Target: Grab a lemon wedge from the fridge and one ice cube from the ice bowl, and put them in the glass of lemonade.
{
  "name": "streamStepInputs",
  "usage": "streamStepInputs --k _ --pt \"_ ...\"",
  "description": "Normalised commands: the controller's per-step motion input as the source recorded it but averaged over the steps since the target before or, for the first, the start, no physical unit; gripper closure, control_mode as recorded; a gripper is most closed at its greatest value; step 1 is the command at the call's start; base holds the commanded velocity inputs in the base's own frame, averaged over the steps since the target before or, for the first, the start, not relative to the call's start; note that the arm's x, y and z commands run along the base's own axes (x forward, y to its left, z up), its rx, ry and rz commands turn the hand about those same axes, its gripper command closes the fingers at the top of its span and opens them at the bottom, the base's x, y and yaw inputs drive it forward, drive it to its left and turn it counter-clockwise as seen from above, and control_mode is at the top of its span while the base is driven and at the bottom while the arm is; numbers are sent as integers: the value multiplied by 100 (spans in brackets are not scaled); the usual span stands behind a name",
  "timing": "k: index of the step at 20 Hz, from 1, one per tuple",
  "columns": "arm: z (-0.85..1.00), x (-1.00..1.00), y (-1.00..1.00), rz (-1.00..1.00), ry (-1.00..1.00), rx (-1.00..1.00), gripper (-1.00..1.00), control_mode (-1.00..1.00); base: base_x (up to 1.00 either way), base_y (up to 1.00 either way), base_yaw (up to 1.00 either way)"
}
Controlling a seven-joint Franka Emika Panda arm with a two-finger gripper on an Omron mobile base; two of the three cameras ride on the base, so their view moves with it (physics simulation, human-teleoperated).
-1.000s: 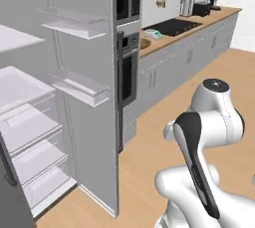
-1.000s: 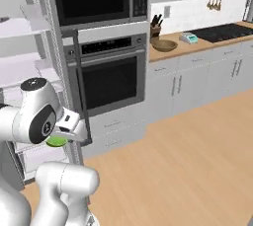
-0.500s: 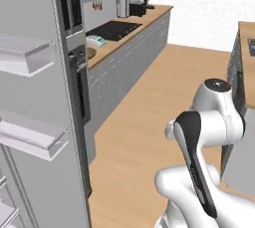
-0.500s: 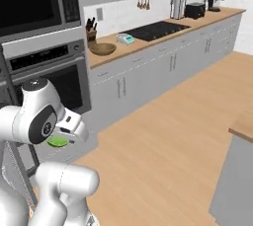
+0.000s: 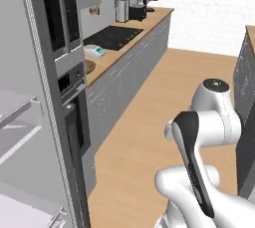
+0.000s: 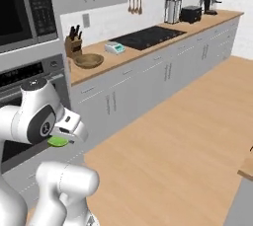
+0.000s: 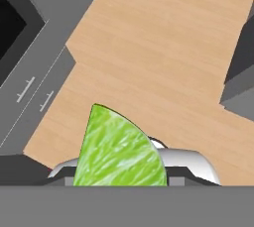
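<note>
Left edge of left base view: open fridge (image 5: pixel 30 137), grey door panel and white shelves at lower left. Just right of it, black-fronted oven column (image 5: pixel 67 87). Further right, wooden bench (image 5: pixel 124 40) running toward upper centre, carrying ice bowl (image 5: pixel 88 66) near its close end, white and teal scale (image 5: pixel 94 51) next, black cooktop (image 5: pixel 113 38) beyond, toaster and coffee machine at far end. White arm at lower right of that frame. Right base view, left to right: microwave and oven at upper left; arm's white elbow at left centre with claw (image 6: pixel 64 133) just right of it, clenched on lemon wedge (image 6: pixel 58 142), green sliver showing beneath the hand. Ice bowl (image 6: pixel 88 60) on bench at upper left centre, knife block (image 6: pixel 73 46) behind it, scale (image 6: pixel 114 48) to its right, then cooktop, toaster and coffee machine toward upper right. Wood floor (image 6: pixel 178 136) across lower right. Hand view: grey cabinet drawers at left, lemon wedge (image 7: pixel 119 151) bottom centre, pointed tip up, gripped above wood floor (image 7: pixel 158 47); dark cabinet corner at right edge.
</note>
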Motion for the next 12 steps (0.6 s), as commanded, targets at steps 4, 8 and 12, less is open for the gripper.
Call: streamStepInputs --k 4,8,12 --pt "0 0 0 0 0 0 100 100 100 -28 18" --pt "0 0 0 0 0 0 100 100 100 -13 27" --pt "0 0 0 0 0 0 100 100 100 -3 31"
